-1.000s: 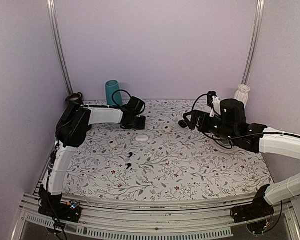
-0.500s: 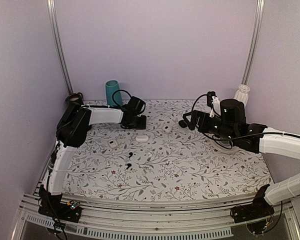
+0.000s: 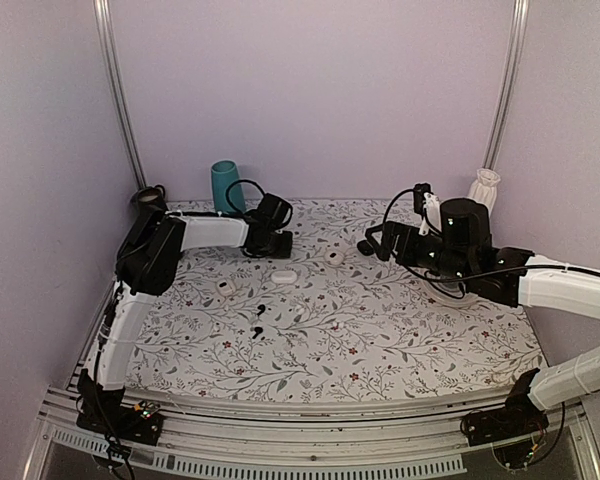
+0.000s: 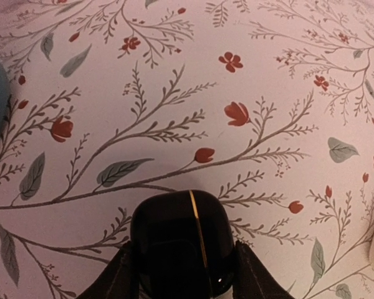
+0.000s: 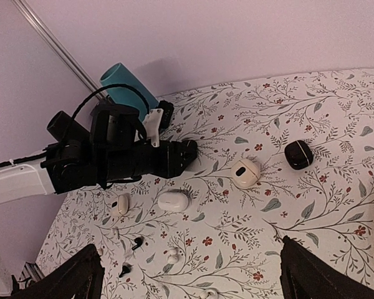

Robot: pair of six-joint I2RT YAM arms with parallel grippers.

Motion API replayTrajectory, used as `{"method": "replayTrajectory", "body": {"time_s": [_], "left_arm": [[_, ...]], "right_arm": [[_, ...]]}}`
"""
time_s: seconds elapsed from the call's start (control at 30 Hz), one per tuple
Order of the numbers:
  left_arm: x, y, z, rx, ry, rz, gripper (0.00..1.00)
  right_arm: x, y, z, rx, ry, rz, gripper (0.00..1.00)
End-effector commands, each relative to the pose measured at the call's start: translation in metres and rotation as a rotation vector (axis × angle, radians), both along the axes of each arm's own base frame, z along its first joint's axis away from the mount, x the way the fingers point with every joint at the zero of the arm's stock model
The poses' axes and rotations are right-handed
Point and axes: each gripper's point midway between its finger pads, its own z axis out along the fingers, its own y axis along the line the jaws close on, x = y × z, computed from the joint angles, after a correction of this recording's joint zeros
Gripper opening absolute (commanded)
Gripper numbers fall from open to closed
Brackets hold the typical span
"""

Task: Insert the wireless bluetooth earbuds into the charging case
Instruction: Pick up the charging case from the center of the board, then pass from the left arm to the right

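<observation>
Now left claw [image 4: 182, 274] clenches charging case [image 4: 181, 230] on bench [image 4: 268, 93]; right claw [image 5: 190, 255] hangs released. Next, likely: open it, then fetch earbuds [image 3: 262, 307].

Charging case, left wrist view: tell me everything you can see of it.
The charging case is a small, glossy black, rounded box, plastic by its look, with one thin gold line running across its top. No gap shows, so the lid looks closed. It sits between the fingers of the left gripper, which press both its sides, over the floral tablecloth. Its near end is cut off by the frame; whether it rests on the cloth is unclear.
</observation>
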Motion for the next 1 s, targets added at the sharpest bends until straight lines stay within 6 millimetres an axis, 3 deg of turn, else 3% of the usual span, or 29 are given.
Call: {"method": "replayTrajectory", "body": {"time_s": [0.0, 0.17, 0.37, 0.67, 0.97], "left_arm": [[-0.007, 0.002, -0.015, 0.030, 0.024, -0.023, 0.39], [-0.013, -0.011, 0.019, -0.042, -0.036, -0.115, 0.29], [-0.039, -0.028, 0.088, -0.231, -0.191, -0.268, 0.25], [-0.111, -0.042, 0.173, -0.418, -0.374, -0.539, 0.24], [-0.187, -0.067, 0.217, -0.444, -0.506, -0.714, 0.25]], "right_arm": [[-0.001, -0.004, 0.002, 0.005, -0.015, -0.003, 0.99], [-0.004, -0.004, 0.004, 0.008, -0.030, 0.011, 0.99], [-0.005, -0.006, 0.011, -0.001, -0.072, 0.018, 0.99], [-0.004, 0.020, 0.012, 0.028, -0.056, 0.126, 0.99], [-0.006, 0.058, 0.021, 0.163, 0.059, 0.252, 1.00]]}}
